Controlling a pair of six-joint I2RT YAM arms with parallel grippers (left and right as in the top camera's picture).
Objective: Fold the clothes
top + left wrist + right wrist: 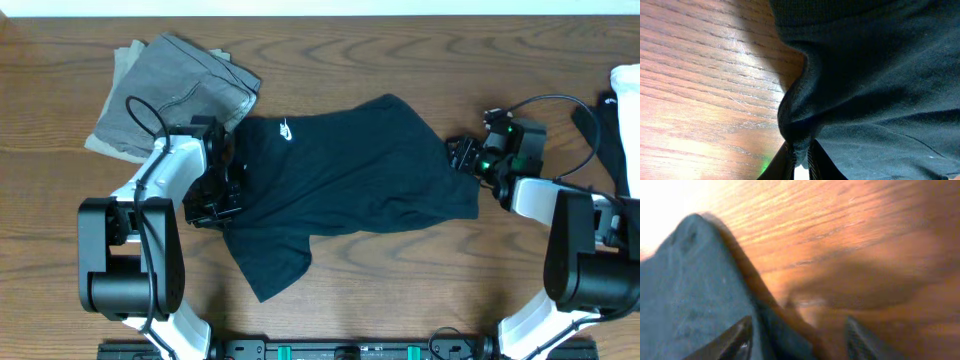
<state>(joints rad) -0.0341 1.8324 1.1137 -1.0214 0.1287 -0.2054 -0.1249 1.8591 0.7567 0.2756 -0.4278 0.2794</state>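
Overhead, one black T-shirt [350, 170] lies spread on the table [400, 290], chest up, with its small white logo [286, 130] showing; one sleeve trails off at its lower left. I can make out no finished fold in it, so I'd say its folding has barely begun and every fold of it is left to do. One grey garment [175, 90] lies folded flat just beside the shirt's upper left corner (whether they touch I can't say); one white cloth [626, 85] lies well off past the shirt's right side. There are two arms: the left gripper [215, 200] at the shirt's left edge, the right gripper [462, 155] at its right edge.

Left wrist view: the left gripper [800, 167] is pinched tight on a ridge of the T-shirt [880, 75]; the fabric puckers up from the jaws, with bare wood beside it.

Right wrist view (rather blurred): the right gripper [797, 342] has its fingers [737, 340] standing apart, not clamped; the T-shirt [690, 290] edge lies against one finger and runs in between them, nothing gripped that I can see.
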